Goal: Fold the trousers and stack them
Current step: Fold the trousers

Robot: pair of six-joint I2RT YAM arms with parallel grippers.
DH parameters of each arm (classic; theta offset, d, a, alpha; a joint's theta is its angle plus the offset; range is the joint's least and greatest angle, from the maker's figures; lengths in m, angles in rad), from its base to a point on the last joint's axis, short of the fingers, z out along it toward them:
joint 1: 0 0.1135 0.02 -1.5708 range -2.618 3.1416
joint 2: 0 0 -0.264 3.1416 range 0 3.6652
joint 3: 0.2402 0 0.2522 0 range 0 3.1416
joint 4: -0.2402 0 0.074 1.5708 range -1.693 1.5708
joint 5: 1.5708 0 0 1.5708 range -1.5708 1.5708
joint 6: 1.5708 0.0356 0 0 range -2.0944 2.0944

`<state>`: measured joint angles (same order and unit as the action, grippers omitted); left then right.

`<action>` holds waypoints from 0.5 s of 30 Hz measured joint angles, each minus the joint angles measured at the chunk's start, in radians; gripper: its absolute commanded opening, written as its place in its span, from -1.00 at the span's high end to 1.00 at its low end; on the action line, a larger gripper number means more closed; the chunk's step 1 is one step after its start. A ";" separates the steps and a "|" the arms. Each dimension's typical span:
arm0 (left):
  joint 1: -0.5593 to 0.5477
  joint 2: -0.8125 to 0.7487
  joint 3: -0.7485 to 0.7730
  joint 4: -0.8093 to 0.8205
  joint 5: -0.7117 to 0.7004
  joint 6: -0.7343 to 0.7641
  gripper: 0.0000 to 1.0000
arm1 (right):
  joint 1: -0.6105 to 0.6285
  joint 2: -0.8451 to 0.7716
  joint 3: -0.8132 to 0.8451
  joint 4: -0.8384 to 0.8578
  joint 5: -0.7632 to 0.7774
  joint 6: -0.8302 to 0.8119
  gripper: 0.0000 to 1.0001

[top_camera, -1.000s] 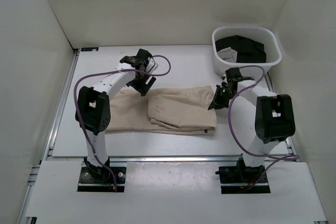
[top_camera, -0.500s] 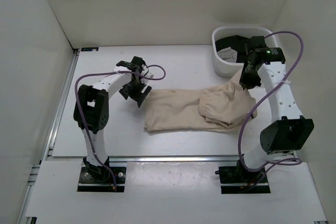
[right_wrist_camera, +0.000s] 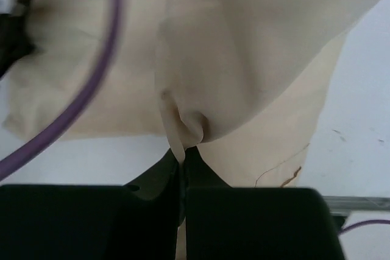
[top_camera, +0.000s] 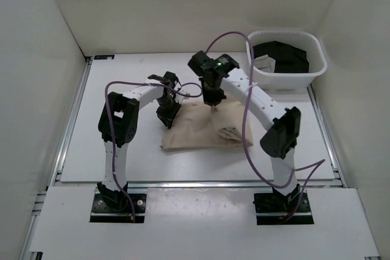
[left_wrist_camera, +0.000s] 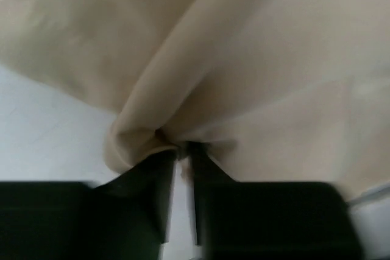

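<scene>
A white plastic basket (top_camera: 285,76) holding black garments (top_camera: 284,56) sits at the upper right, close to the soft beige trousers (top_camera: 195,133), which lie folded mid-frame on the white counter (top_camera: 122,150). A purple cable (right_wrist_camera: 91,83) crosses the cloth. The left fingers (left_wrist_camera: 173,156), nearly closed, pinch a rolled fold. The right fingers (right_wrist_camera: 186,161) clamp another fold.
</scene>
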<state>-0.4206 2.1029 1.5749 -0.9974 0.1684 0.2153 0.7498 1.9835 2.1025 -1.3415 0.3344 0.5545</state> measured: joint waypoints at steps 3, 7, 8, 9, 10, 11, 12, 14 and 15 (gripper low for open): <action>0.006 -0.001 -0.026 0.020 0.007 -0.003 0.72 | 0.072 0.099 0.159 -0.001 -0.022 0.026 1.00; 0.008 -0.011 -0.043 0.039 0.011 -0.003 0.72 | 0.119 0.128 0.234 0.015 -0.082 0.045 1.00; 0.008 -0.011 -0.043 0.040 0.010 -0.003 0.72 | 0.125 0.128 0.232 0.021 -0.101 0.051 1.00; 0.009 -0.012 -0.044 0.040 0.009 -0.003 0.72 | 0.130 0.128 0.226 0.034 -0.116 0.057 1.00; 0.014 -0.012 -0.044 0.040 0.007 -0.006 0.72 | 0.134 0.127 0.214 0.050 -0.130 0.067 1.00; 0.017 -0.012 -0.043 0.040 0.005 -0.009 0.72 | 0.137 0.127 0.201 0.063 -0.143 0.073 1.00; 0.021 -0.012 -0.042 0.040 0.003 -0.012 0.68 | 0.140 0.128 0.187 0.077 -0.160 0.079 1.00; 0.042 -0.012 -0.034 0.038 -0.010 -0.019 0.62 | 0.150 0.133 0.171 0.104 -0.182 0.092 1.00; 0.060 -0.009 -0.026 0.038 -0.019 -0.022 0.57 | 0.156 0.138 0.169 0.121 -0.188 0.096 1.00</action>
<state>-0.3611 2.0941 1.5494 -0.9596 0.1490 0.1936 0.9054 2.1212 2.2715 -1.2201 0.1459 0.6506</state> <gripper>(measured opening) 0.186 0.013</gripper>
